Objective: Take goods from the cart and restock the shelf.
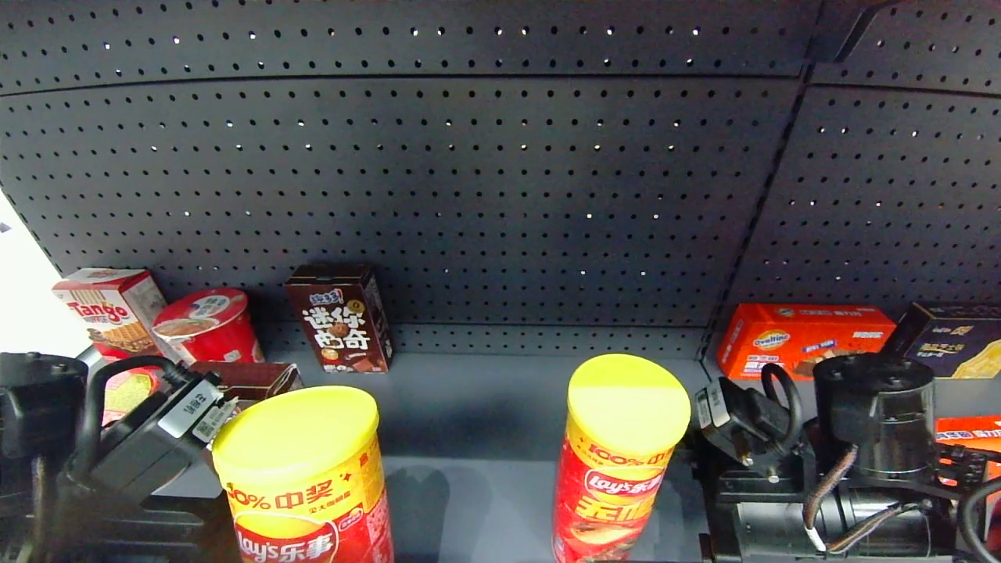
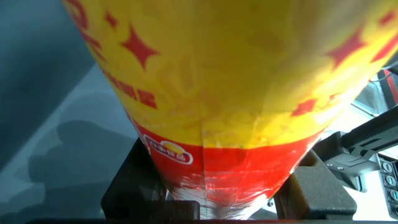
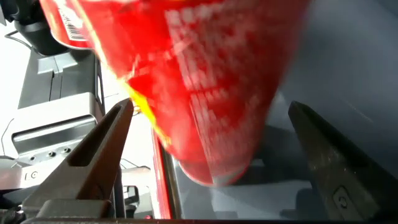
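The left gripper (image 2: 221, 200) is closed on the left can (image 1: 303, 477), its dark pads pressed against the can's lower sides, and the yellow-lidded can sits upright at the front of the shelf (image 1: 485, 407), low in the head view. The right can (image 1: 622, 453) stands upright further along the grey board, and the right gripper (image 3: 211, 109) is open around it, with a clear gap between each finger and the red wall of the can. Whether the right can's base rests fully on the board cannot be told from these views, though it looks set down. The step in hand is judged to be placing the left can beside its twin. To do it well, the left arm should keep the can vertical, carry it inward over the bare grey board between the two cans, and lower it until the base sits flat before the pads let go. It should stop short of the brown box (image 1: 340, 317) and the red cup (image 1: 207, 324) near the back wall. A tall, light can tips easily, so the right arm would do best to draw straight back without brushing the can it straddles.
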